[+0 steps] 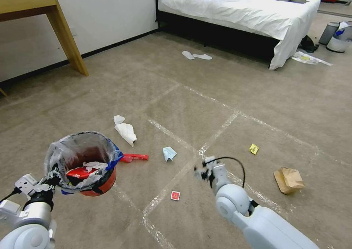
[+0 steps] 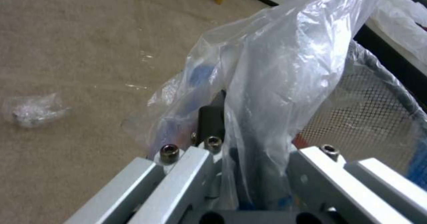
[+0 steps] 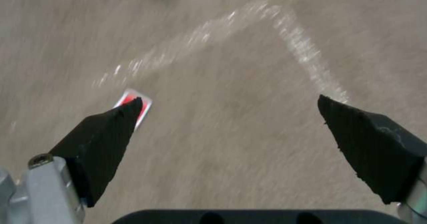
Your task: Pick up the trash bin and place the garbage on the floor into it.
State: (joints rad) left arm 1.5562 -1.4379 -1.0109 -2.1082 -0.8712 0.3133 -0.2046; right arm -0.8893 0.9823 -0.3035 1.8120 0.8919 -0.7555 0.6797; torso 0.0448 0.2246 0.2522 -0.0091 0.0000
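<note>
Crinkled clear plastic is bunched between the fingers of the left pincer (image 1: 51,181), which is clamped on the near rim of the trash bin (image 1: 97,185) and holds it lifted over the floor (image 1: 227,95) at about eight o'clock in the head view. In the left wrist view the liner bag (image 2: 276,63) rises straight out of the left pincer, with the bin's mesh wall beside it. Inside the bin lie a red wrapper (image 1: 79,173) and a white tissue (image 1: 94,165).

The right pincer (image 1: 204,171) hovers low over the carpet near six o'clock, its black fingertips (image 3: 111,130) spread wide apart and holding nothing. In the right wrist view the tiny red card (image 3: 135,105) sits just past one fingertip; in the head view it lies at seven o'clock from that pincer.

Other garbage is scattered on the floor: a pale blue scrap (image 1: 169,153) at ten o'clock from the right pincer, a red wrapper (image 1: 135,157) just beside the bin, white crumpled tissues (image 1: 125,131) beyond it, a yellow wrapper (image 1: 253,148) at two o'clock and a brown paper bag (image 1: 288,179) at three o'clock.
</note>
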